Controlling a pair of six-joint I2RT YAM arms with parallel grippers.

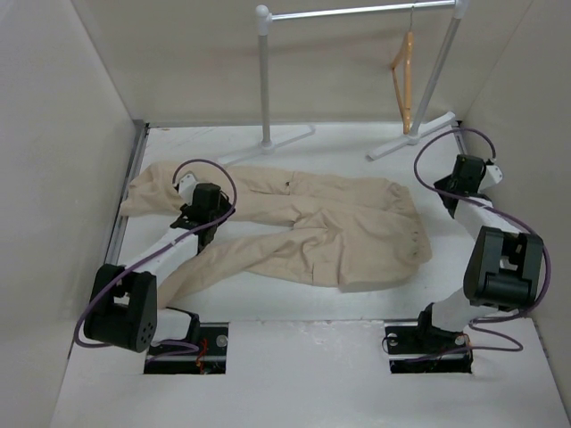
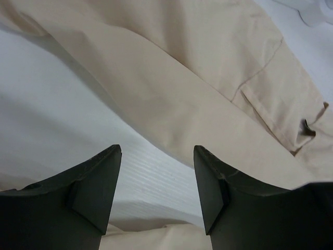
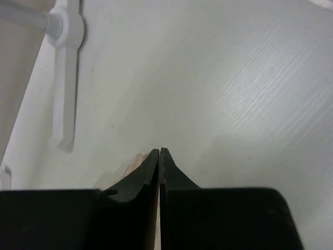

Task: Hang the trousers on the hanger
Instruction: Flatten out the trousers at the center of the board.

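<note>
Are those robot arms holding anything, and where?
Nothing. The left arm has open jaws over the long beige cloth trousers; the right arm has shut, empty jaws.

No writing, label, brand, number or sign can be read in any view. The trousers point(image 2: 208, 78) just ahead of the left gripper point(image 2: 157, 152) are plain cloth. The white tabletop point(image 3: 234, 78) ahead of the right gripper point(image 3: 159, 152) bears no lettering.

The left arm point(image 1: 161, 250) and right arm point(image 1: 477, 214) have white links, black joints point(image 1: 504, 267), purple cables point(image 1: 211, 161), dark jaws.
</note>
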